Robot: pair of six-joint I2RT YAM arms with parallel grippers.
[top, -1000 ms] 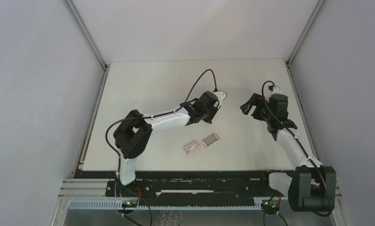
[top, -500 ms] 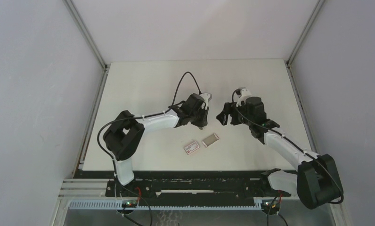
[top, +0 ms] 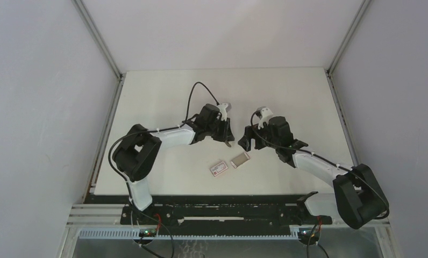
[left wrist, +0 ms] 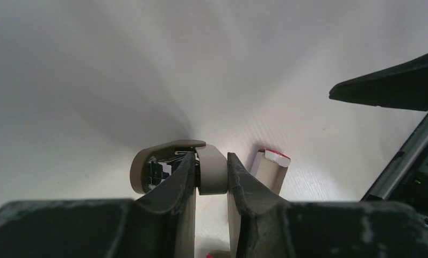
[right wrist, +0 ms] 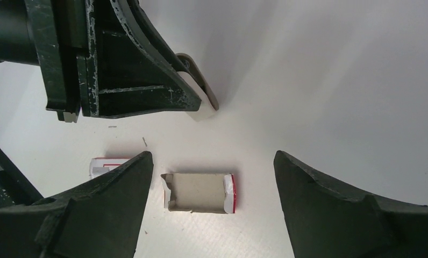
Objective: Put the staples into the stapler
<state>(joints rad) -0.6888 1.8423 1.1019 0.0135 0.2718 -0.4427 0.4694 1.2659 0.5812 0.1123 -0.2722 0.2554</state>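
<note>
My left gripper (left wrist: pixel 211 157) is shut on the small beige-pink stapler (left wrist: pixel 212 174), whose top arm (left wrist: pixel 147 161) is hinged open to the left. It holds the stapler just behind the staple tray (top: pixel 240 159). The tray is a flat grey-brown rectangle with a red-and-white end and lies on the table. In the right wrist view it (right wrist: pixel 198 192) lies below and between the fingers of my open, empty right gripper (right wrist: pixel 212 155). I cannot make out single staple strips in it. The white box with a red label (top: pixel 219 169) lies next to the tray, half hidden by my right finger (right wrist: pixel 107 165).
The white table (top: pixel 163 102) is bordered by grey walls and metal rails (top: pixel 100 145) at its sides. In the top view the two grippers (top: pixel 227 138) (top: pixel 244 142) stand close together above the tray. A few loose staple bits (right wrist: pixel 144 141) lie near the box.
Both arms have swung left and toward the near edge. The left gripper carried the stapler along. The right gripper came from the right side to hover over the tray.
</note>
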